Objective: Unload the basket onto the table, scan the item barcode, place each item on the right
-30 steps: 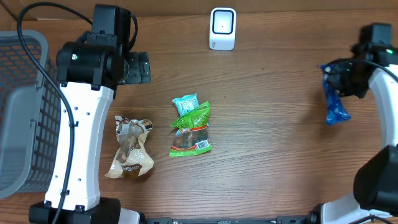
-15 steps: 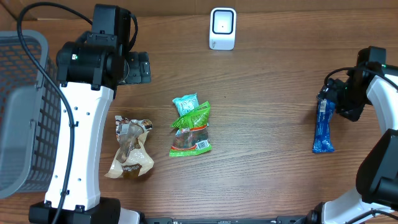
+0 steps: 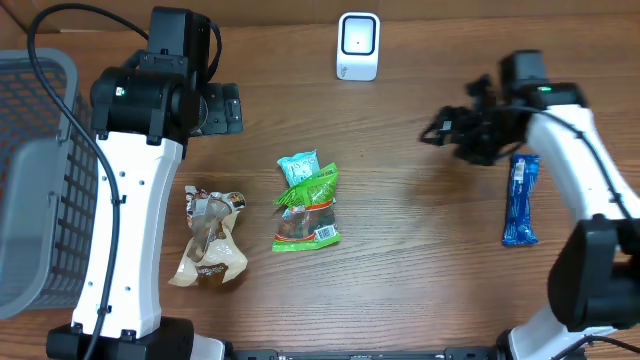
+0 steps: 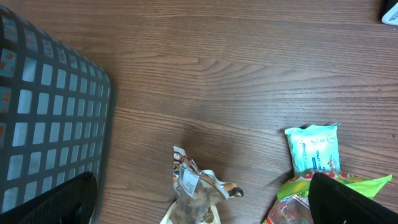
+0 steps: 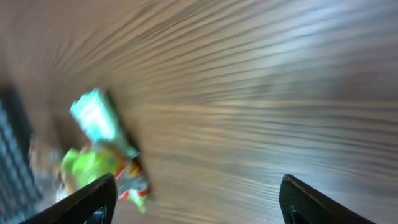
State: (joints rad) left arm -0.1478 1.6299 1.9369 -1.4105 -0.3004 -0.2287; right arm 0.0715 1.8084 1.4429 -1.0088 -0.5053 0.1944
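At right-centre of the brown wood-grain surface [image 3: 420, 250], the right gripper [image 3: 450, 128] hovers wide open and empty. The left gripper [image 3: 225, 110] is fully open too, holding nothing. A flat blue wrapper packet [image 3: 519, 200] lies beside the r. arm. Mid-surface, a teal pouch [image 3: 298, 167] touches a green snack bag [image 3: 308, 210], w/ a tan crinkled bag [image 3: 210, 240] further left. Likely next pick is that pair: take one only, by its edge, barcode toward the white box scanner [image 3: 358, 45]. Grey mesh basket [image 3: 30, 180] far left; no room visible beyond.
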